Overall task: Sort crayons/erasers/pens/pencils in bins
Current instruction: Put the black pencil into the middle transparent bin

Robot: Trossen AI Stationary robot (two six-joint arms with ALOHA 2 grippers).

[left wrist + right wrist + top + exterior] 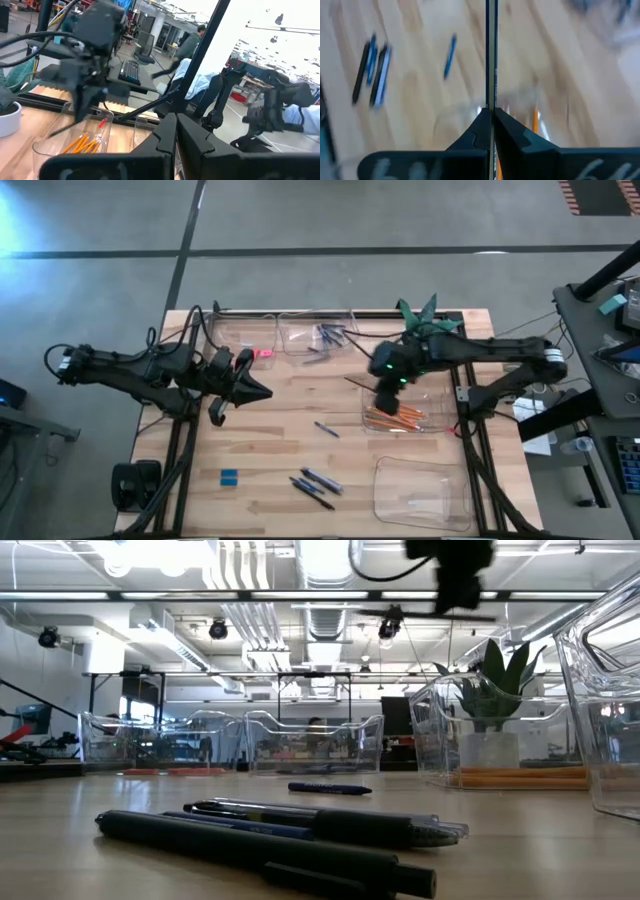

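Observation:
My right gripper (pixel 383 398) is shut on a long thin stick (pixel 491 55) that looks dark in these views. It hovers over the left end of the clear bin (pixel 432 423) that holds orange pencils (pixel 395 418). My left gripper (pixel 264 392) is shut and empty over the table's left half. Several blue crayons (pixel 328 335) lie in a far bin. Dark pens (pixel 315 484) lie on the near table, with one short blue stick (pixel 326 429) farther in. Pink erasers lie in the far left bin and blue erasers (pixel 229 476) lie on the wood. My right gripper pinches the stick (pixel 491 100) between its two fingers, which point down across it. The stick's long free part runs out sideways from the fingertips. The gripper comes from above. The stick is held about level, lifted clear of the table.
One clear bin (pixel 232 332) stands at the far left and another (pixel 420 492) at the near right. A potted plant (pixel 425 315) stands at the far edge by the right arm. A person (pixel 190 42) is in the room beyond the table.

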